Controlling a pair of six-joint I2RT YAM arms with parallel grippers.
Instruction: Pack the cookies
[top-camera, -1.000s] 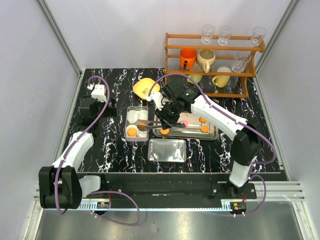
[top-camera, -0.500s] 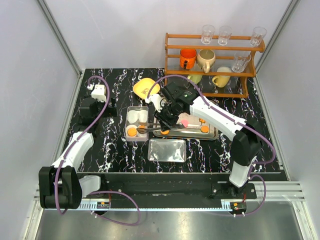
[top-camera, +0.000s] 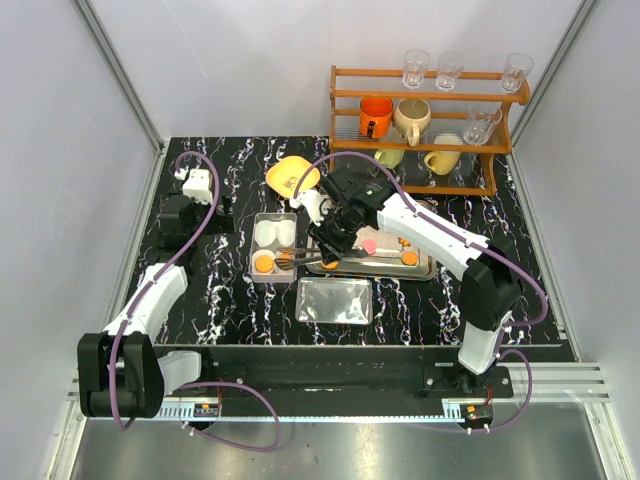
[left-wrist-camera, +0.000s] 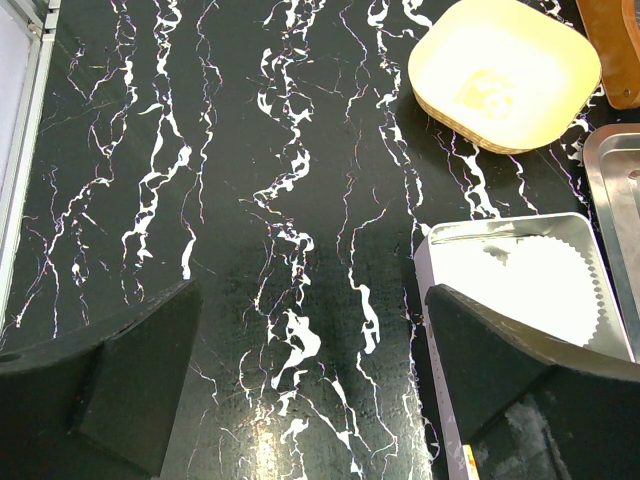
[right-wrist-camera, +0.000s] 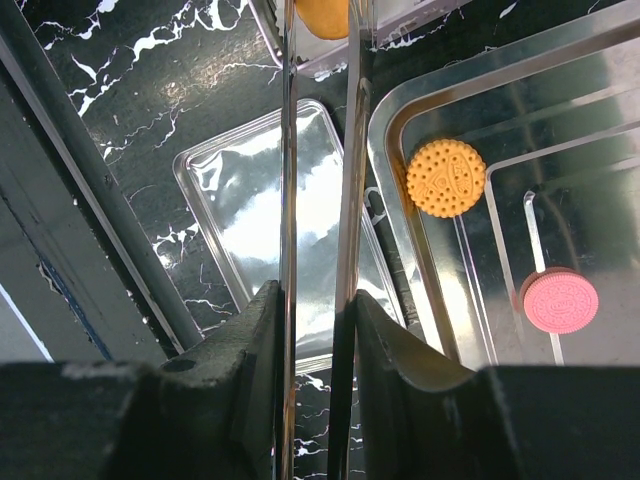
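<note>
My right gripper (top-camera: 336, 243) is shut on a pair of metal tongs (top-camera: 300, 256), whose arms run up the right wrist view between my fingers (right-wrist-camera: 255, 330). An orange cookie (right-wrist-camera: 322, 14) shows between the tong tips over the box (top-camera: 253, 262), which holds white paper cups (top-camera: 272, 233) and an orange cookie (top-camera: 264, 263). On the steel tray (top-camera: 425, 272) lie orange cookies (right-wrist-camera: 445, 178) (top-camera: 409, 258) and a pink one (right-wrist-camera: 559, 300). My left gripper (left-wrist-camera: 310, 350) hangs open over bare table, left of the box (left-wrist-camera: 428, 262).
The box lid (top-camera: 335, 300) lies in front of the tray. A yellow dish (top-camera: 292, 175) sits behind the box. A wooden rack (top-camera: 425, 120) with mugs and glasses stands at the back right.
My right gripper has stayed almost still, holding the tongs. The left arm has not moved.
</note>
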